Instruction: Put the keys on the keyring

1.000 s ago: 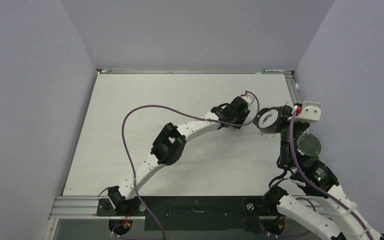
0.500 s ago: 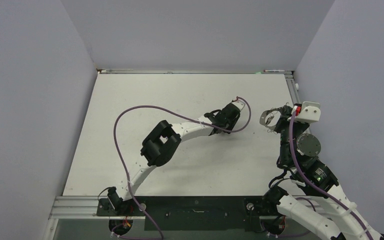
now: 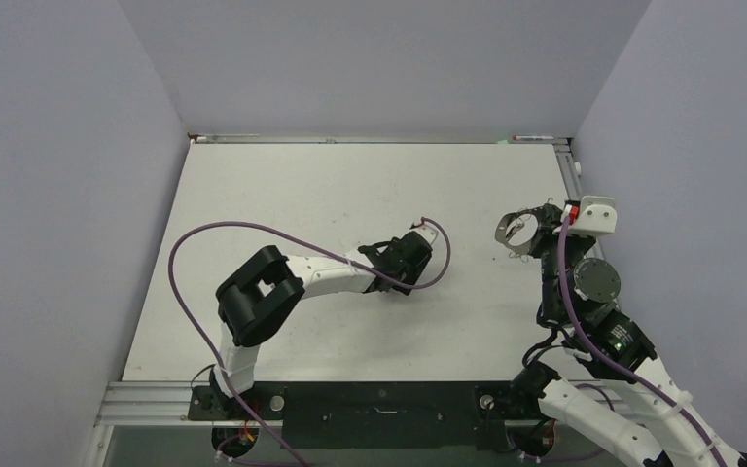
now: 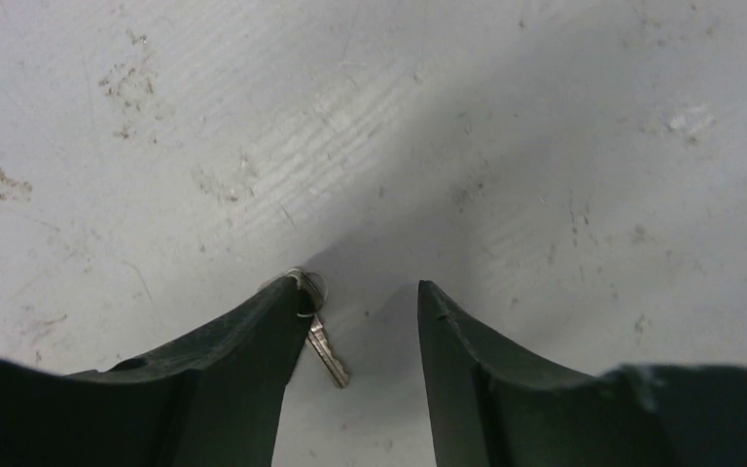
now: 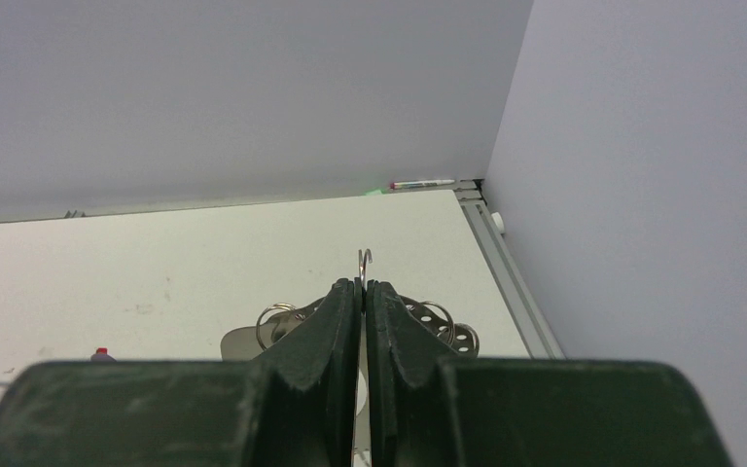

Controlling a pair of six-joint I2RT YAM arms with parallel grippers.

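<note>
Over by the right edge of the tabletop (image 3: pixel 350 185), your right jaws are clenched on the keyring (image 3: pixel 514 232). From the right wrist you can see both fingers (image 5: pixel 336 331) pressed together on the hoop's flat metal band. A hooked end of a wire (image 5: pixel 364 258) pokes up just above the tips, and small wire loops (image 5: pixel 276 319) show on either side of the fingers.

Nearer the middle of the tabletop, your left jaws point down at the scuffed surface and stand released, grasping nothing. One key (image 4: pixel 328 352) lies flat in the gap between them, right against the inner edge of one finger (image 4: pixel 243 360) and apart from the other finger (image 4: pixel 467 370). Its silver blade runs back toward the wrist camera, and a small wire ring (image 4: pixel 308 286) at its far end sits just beside that fingertip. You cannot make out the key's head, because the finger covers that part. The key itself is too small and too hidden to pick out from above.

Your two sets of jaws are well apart, with bare tabletop between them. The left arm's purple cable (image 3: pixel 195 253) arcs over the left side of the tabletop.
</note>
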